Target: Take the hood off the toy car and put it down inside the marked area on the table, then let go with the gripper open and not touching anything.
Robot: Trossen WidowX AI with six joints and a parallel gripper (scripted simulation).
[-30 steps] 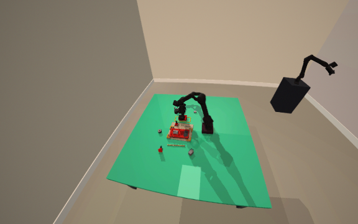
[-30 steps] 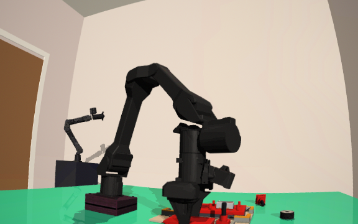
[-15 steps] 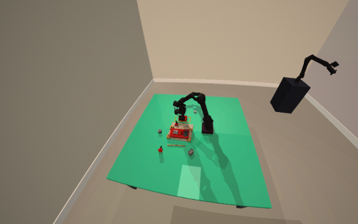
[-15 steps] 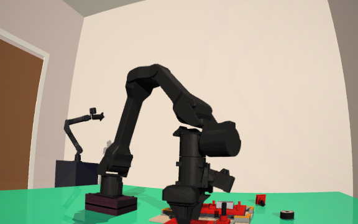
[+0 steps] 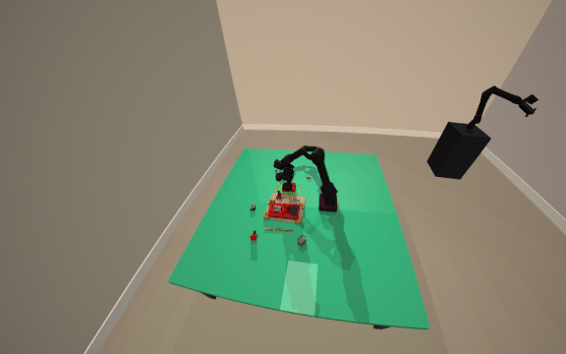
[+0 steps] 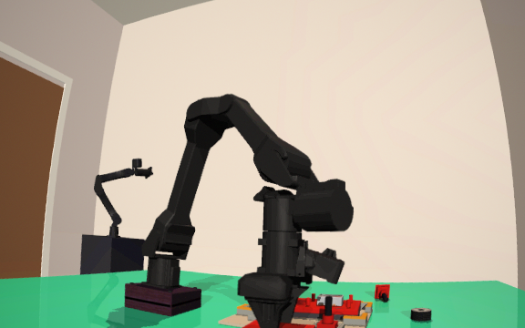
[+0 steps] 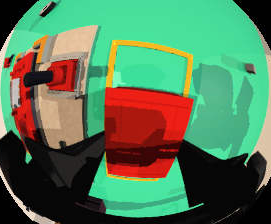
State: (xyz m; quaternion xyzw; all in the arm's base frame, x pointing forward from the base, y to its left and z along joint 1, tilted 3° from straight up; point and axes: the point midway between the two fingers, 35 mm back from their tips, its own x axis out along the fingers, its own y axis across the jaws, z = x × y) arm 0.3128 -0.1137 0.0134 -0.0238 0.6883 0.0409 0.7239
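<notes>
The red hood is between the fingers of my gripper, which is shut on it. It is low over the near part of the marked area, a yellow outline; whether it touches the table I cannot tell. The outline's far part shows beyond the hood, and a thin yellow line shows at its near edge in the wrist view. The red toy car stands on a pale board beside the area. In the exterior view the fingertips are partly cut off by the frame's bottom.
A red part with a black peg stands on the board close to my gripper. A black wheel, another red part, a grey block and a thin rod lie around the car.
</notes>
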